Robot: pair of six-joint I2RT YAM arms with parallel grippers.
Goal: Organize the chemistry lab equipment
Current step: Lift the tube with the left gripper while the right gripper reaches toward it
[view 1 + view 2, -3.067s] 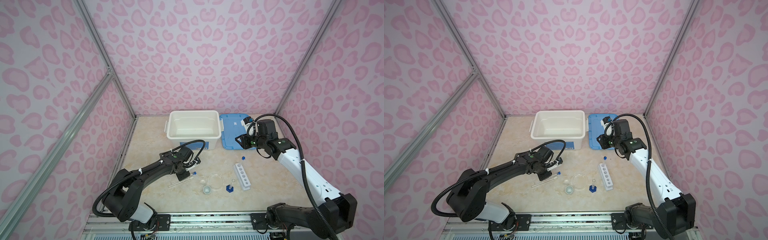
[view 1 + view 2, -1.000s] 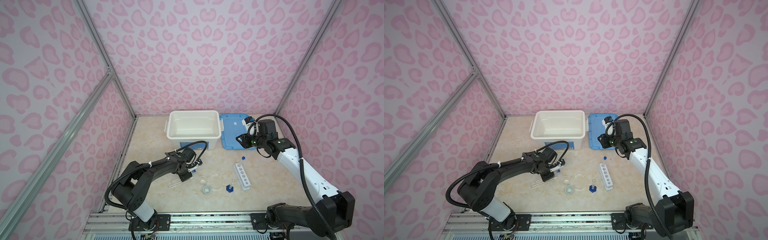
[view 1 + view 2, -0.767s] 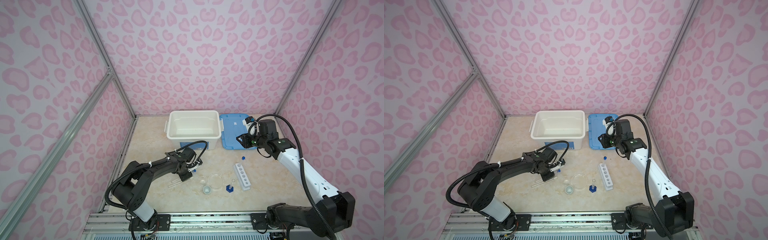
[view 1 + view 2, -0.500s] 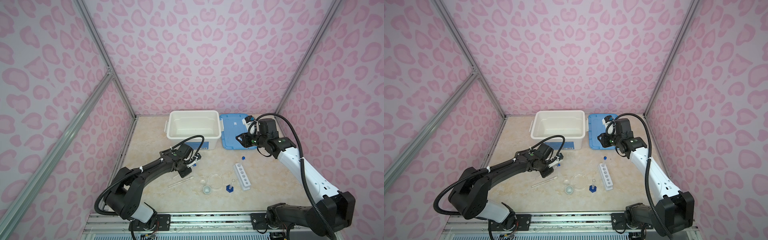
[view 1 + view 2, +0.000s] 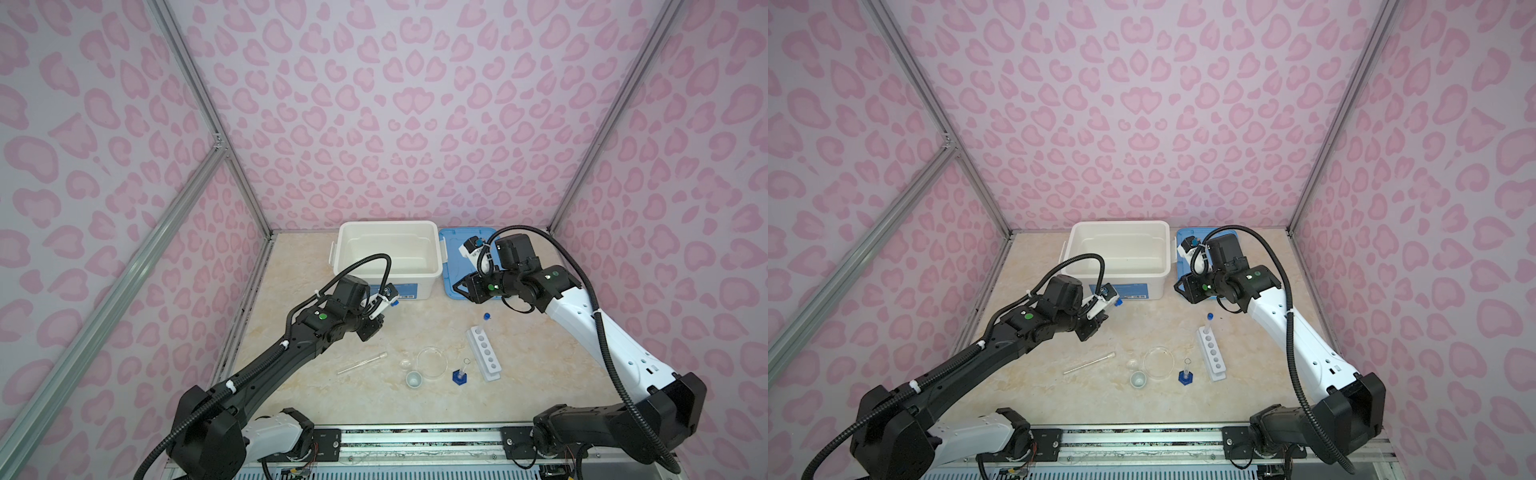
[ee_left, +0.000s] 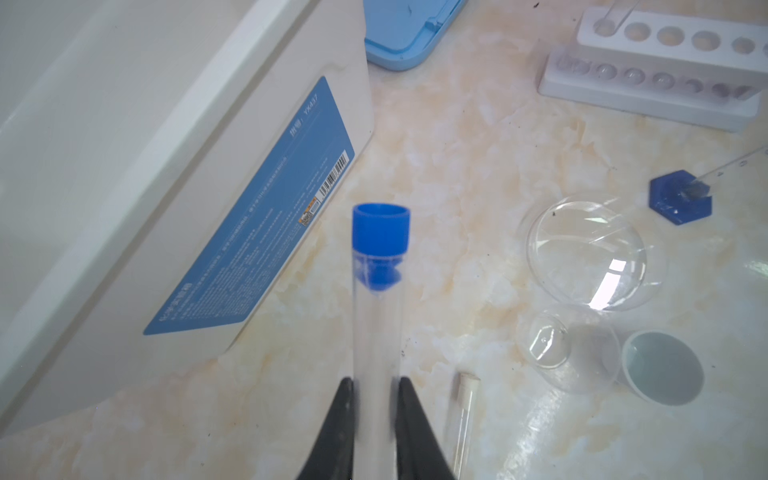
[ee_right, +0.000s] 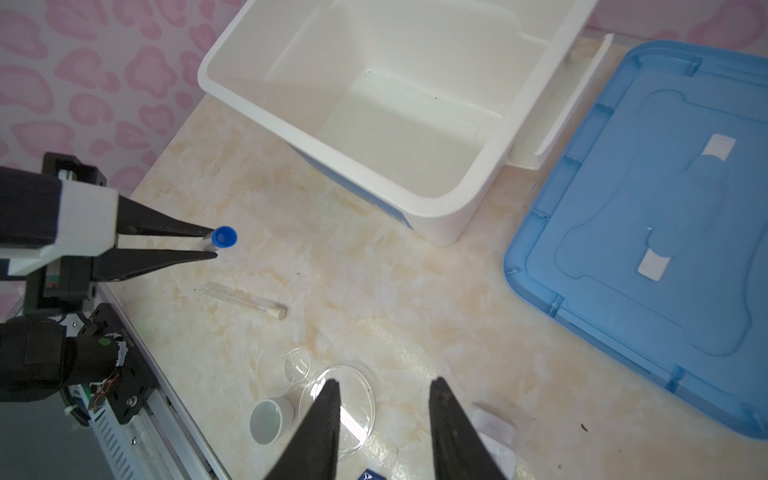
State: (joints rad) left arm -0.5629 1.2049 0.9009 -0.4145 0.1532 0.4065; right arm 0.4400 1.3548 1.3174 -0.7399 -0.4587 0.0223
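With the white bin (image 5: 428, 286) open and the blue lid (image 5: 451, 266) flat beside it, the left gripper (image 6: 376, 386) clamps a blue-capped test tube (image 6: 376, 316) clear of the table (image 5: 332, 399) before the bin, the right gripper (image 7: 384, 390) hangs empty with jaws apart, and the white rack (image 5: 485, 355), apparently holding a second capped tube (image 5: 1208, 323), the clear dish (image 5: 432, 362), loose tube (image 5: 361, 363) and tiny white cup (image 5: 414, 379) sit nearer the front.

Table (image 5: 432, 328): beige marble-pattern surface, smooth, glossy. Bin (image 7: 453, 208): white plastic, smooth, slight sheen. Lid (image 7: 665, 299): translucent blue plastic, glossy. Rack (image 6: 648, 97): white plastic, matt. Dish (image 6: 586, 249) and test tube (image 6: 376, 328): clear, glossy; glass or plastic cannot be told. Cap (image 6: 381, 228): blue plastic, matt.
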